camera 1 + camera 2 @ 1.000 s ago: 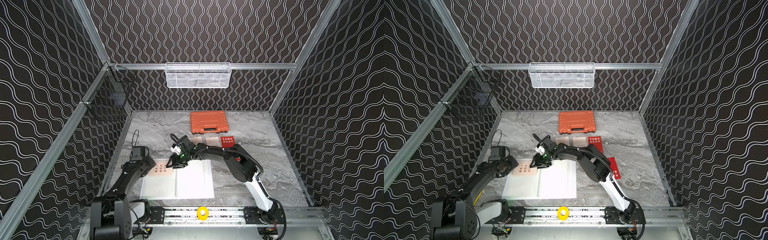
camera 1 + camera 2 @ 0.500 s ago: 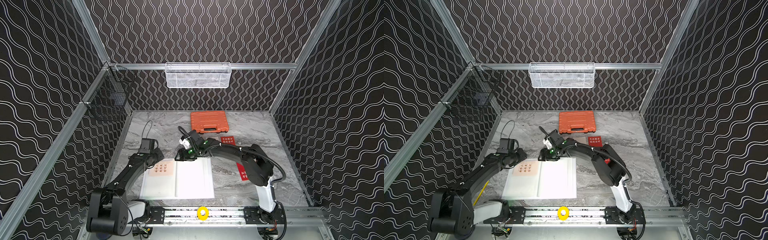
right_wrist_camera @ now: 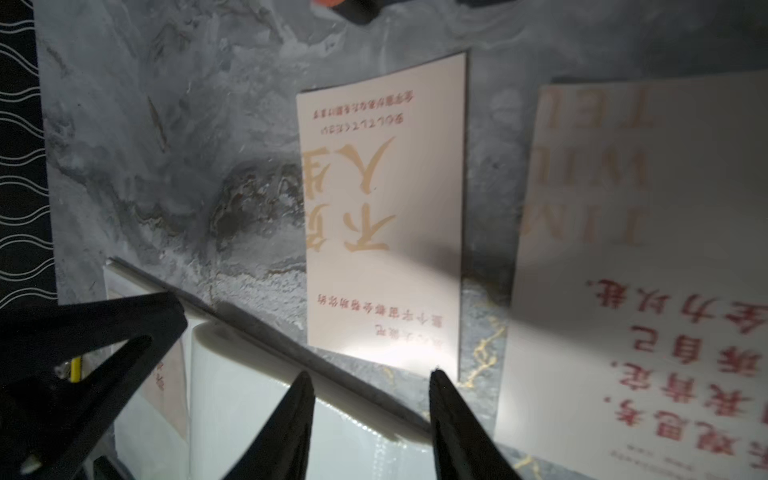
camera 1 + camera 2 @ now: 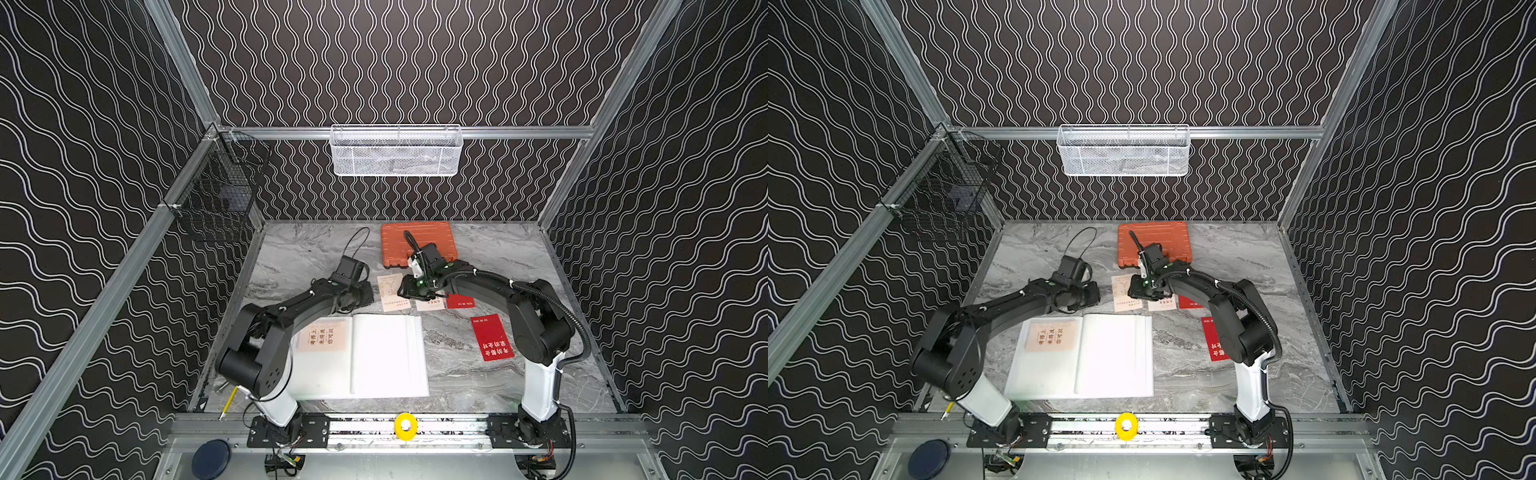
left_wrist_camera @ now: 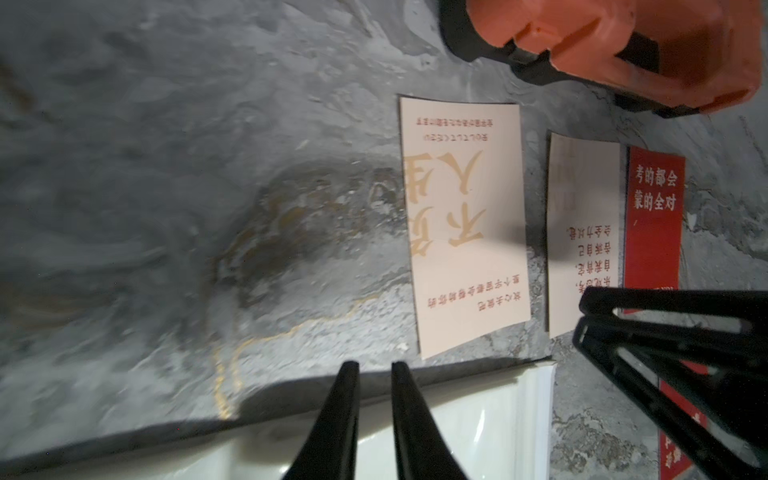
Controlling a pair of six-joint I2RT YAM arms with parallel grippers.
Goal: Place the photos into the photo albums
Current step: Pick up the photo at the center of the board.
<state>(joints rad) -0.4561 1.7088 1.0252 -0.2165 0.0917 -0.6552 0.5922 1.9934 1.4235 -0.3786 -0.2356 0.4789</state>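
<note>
Right claw (image 3: 370, 374), half spread, and left claw (image 5: 374, 365), nearly pressed together, hover empty by loose cards (image 5: 465, 228), probably choosing the open album's (image 4: 386, 357) next.

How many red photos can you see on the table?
2. The far red photo sits partly under the right arm, beside a cream photo; the near red photo lies alone, right of the open album. Another may be hidden beneath the arm.
</note>
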